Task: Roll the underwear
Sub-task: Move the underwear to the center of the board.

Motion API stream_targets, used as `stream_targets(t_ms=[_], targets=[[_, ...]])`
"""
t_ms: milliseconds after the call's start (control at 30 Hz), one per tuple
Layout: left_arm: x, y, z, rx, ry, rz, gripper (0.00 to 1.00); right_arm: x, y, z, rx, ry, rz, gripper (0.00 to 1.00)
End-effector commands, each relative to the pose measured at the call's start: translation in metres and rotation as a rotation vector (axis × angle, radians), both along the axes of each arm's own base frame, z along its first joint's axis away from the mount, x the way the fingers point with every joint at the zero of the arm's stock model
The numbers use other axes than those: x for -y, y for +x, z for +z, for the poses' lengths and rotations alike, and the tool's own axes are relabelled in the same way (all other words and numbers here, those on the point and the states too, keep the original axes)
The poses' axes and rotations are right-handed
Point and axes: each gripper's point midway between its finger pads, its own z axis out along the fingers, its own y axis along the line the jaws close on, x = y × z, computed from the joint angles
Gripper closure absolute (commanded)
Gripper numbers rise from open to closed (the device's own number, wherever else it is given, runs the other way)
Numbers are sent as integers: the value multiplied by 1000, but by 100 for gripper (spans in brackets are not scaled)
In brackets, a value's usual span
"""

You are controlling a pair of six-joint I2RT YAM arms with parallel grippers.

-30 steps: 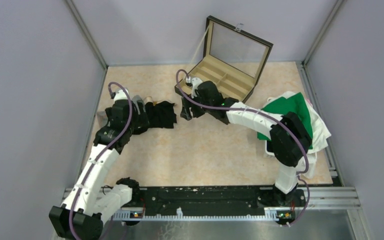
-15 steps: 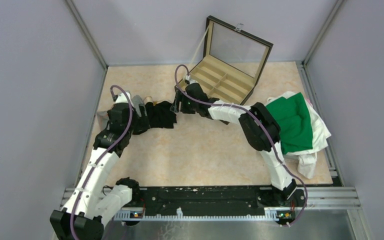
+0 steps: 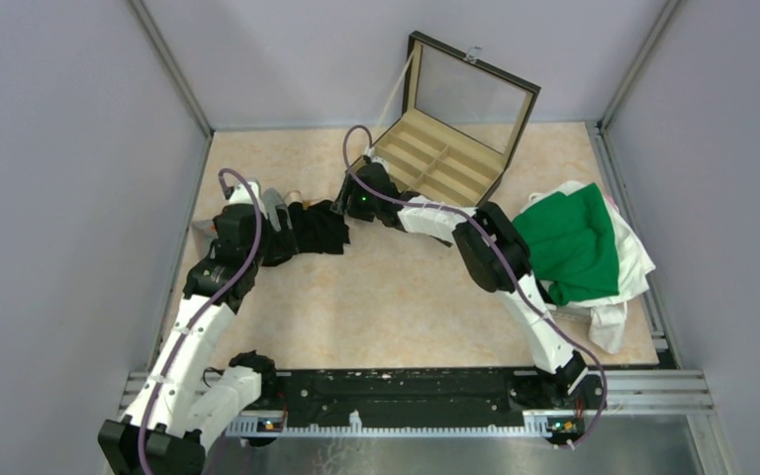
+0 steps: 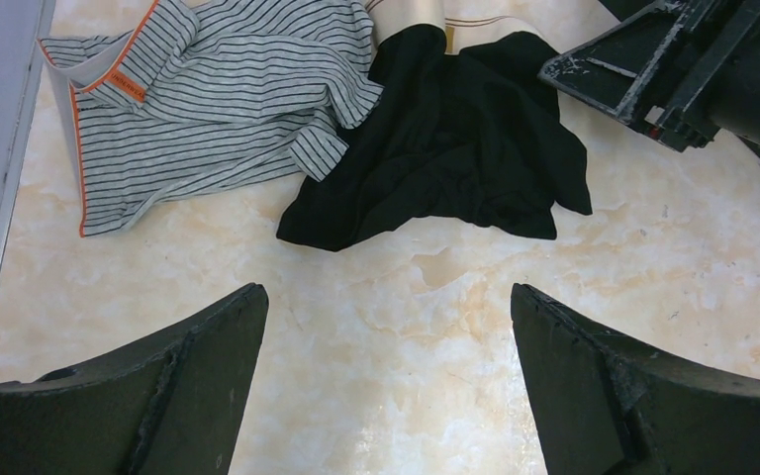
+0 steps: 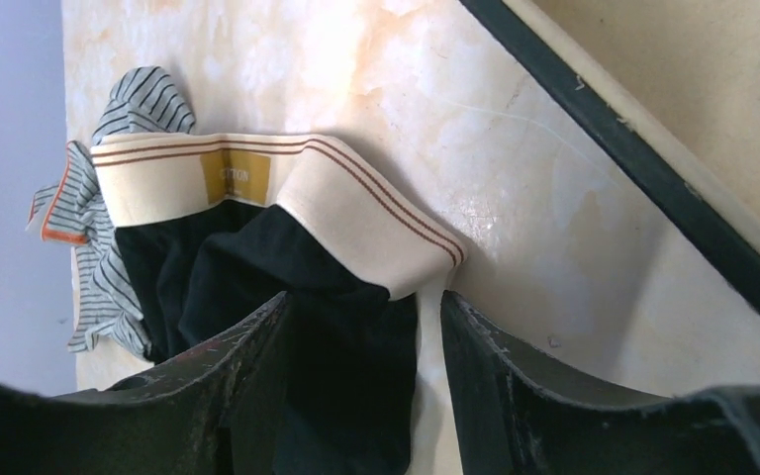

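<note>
Left gripper (image 4: 386, 312) hovers wide open at nine o'clock of the underwear (image 4: 445, 148) (probably to pin it); right gripper (image 5: 364, 312), half-open at two o'clock, straddles its edge to pinch.

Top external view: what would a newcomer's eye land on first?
Probably the open compartmented case at the back and the bright green cloth on a white heap at the right edge. Next, both arms at back left around the black underwear with its cream waistband: the right gripper straddles the waistband end, jaws apart, while the left gripper is open just short of it, near a grey striped garment.
</note>
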Motion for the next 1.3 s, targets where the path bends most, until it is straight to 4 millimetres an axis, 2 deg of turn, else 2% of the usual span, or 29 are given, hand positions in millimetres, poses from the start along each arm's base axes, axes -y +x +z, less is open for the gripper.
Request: stream_targets(t_ms=[0, 133, 233, 333, 400, 533, 667, 800, 900, 1167, 1267], targets=[[1, 4, 8, 46, -5, -13, 1, -12, 15, 13, 24, 47, -22, 48], [2, 4, 7, 44, -4, -22, 1, -24, 19, 20, 77, 93, 20, 62], [2, 5, 7, 44, -2, -22, 1, -30, 22, 30, 139, 104, 61, 78], [1, 4, 8, 48, 0, -17, 1, -31, 24, 47, 210, 99, 92, 91], [-1, 4, 9, 53, 3, -8, 1, -30, 24, 66, 267, 98, 115, 98], [-5, 1, 13, 69, 2, 22, 1, -24, 14, 116, 387, 100, 176, 100], [-9, -2, 21, 103, -2, 41, 1, -3, -14, 156, 463, 63, 199, 100], [-9, -3, 24, 114, -4, 42, 1, 26, -50, 172, 471, 37, 229, 100], [-7, -3, 26, 120, -12, 29, 1, 58, -77, 169, 439, 9, 217, 100], [20, 1, 23, 111, -85, -94, 1, 158, -158, 93, 229, -121, 125, 100], [40, 4, 19, 94, -151, -179, 1, 197, -183, 66, 153, -174, 51, 100]])
